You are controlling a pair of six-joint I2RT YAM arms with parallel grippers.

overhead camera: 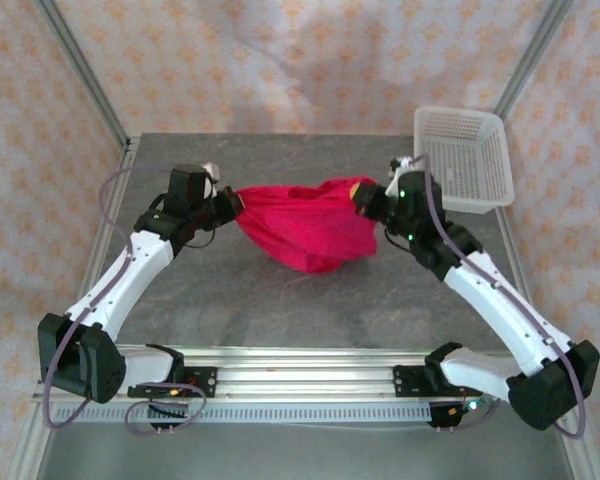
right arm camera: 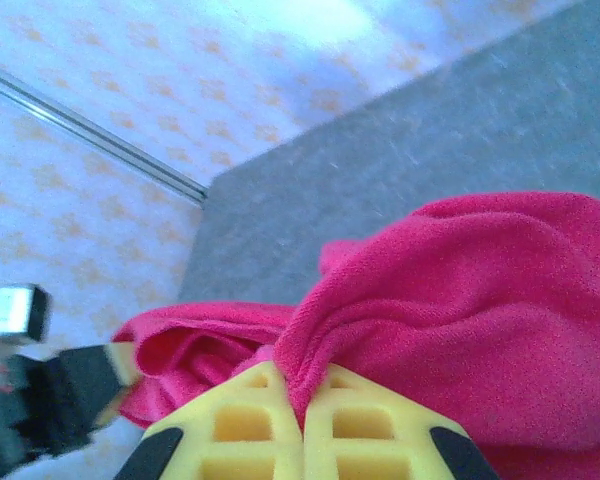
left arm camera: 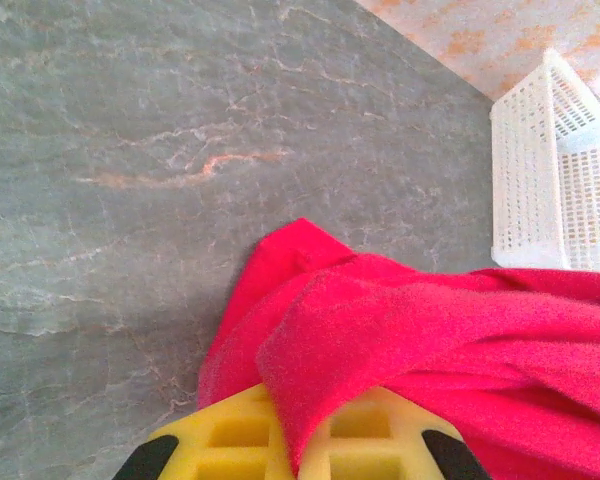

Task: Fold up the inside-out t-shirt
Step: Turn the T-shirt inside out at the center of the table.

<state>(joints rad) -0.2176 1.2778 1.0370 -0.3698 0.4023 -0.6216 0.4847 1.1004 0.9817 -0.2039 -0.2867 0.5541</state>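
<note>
Rail (overhead camera: 300, 378): top view, aluminium, along near edge of table (overhead camera: 230, 300); both arms mounted on rail, reaching inward.
Left pincer (overhead camera: 232, 205): top view, clamped on shirt's left end.
Right pincer (overhead camera: 365, 197): top view, clamped on shirt's right end, yellow finger showing.
Shirt (overhead camera: 310, 232): top view, red, strung between the two pincers over mid-table. Top edge taut, rest sagging in a bunched pouch toward the near side. Can't tell if pouch touches table.
Basket (overhead camera: 462, 158): top view, white mesh, far right corner of table, just behind right pincer, apart from shirt.
Left pincer, wrist view (left arm camera: 302, 405): yellow fingers (left arm camera: 225, 440) nearly together, only a shirt fold in the gap.
Shirt, left wrist view (left arm camera: 450, 340): runs from the pincer off to the right, over grey marbled table (left arm camera: 160, 150).
Basket, left wrist view (left arm camera: 555, 170): upper right, beyond the shirt.
Right pincer, wrist view (right arm camera: 302, 395): yellow fingers (right arm camera: 370, 430) pressed nearly shut on a pinched shirt ridge.
Shirt, right wrist view (right arm camera: 480, 290): bunched thick over the fingers, a band stretching left to the left pincer (right arm camera: 120, 365), which is blurred.
Table, right wrist view (right arm camera: 430, 130): grey, with patterned curtain (right arm camera: 130, 60) behind it.
</note>
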